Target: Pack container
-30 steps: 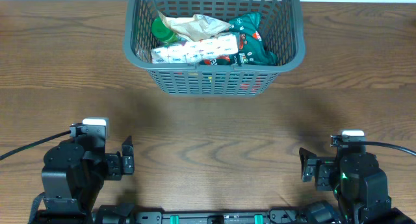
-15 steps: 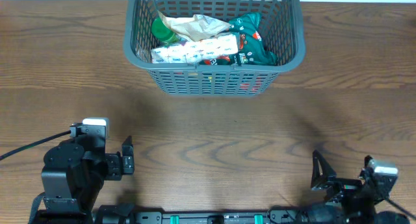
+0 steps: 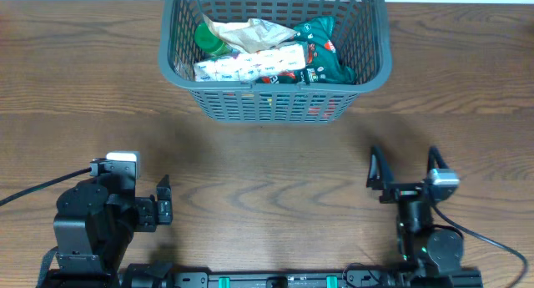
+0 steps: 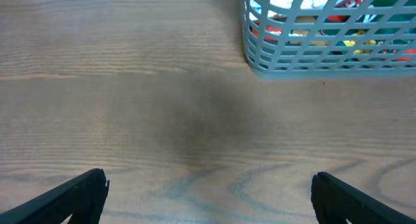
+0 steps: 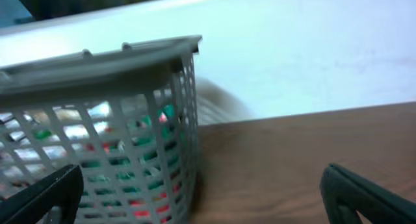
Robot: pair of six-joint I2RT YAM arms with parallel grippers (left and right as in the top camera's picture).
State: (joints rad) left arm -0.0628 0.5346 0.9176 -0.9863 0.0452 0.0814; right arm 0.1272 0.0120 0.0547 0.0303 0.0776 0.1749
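Note:
The dark grey lattice container (image 3: 271,104) stands at the far middle of the table. It holds a white box (image 3: 250,65), a green packet (image 3: 321,50), a green bottle (image 3: 210,39) and a crumpled wrapper. Its corner shows in the left wrist view (image 4: 260,55) and its wall in the right wrist view (image 5: 97,68). My left gripper (image 3: 163,203) is open and empty at the near left (image 4: 208,198). My right gripper (image 3: 402,173) is open and empty at the near right, raised and pointing toward the container (image 5: 201,198).
The wooden table (image 3: 267,171) is bare between the container and the arms. A white wall shows behind the table in the right wrist view (image 5: 312,49).
My right arm drew back to the near right edge, then reached forward and swung left, its open jaws now facing the container. The left arm has not moved.

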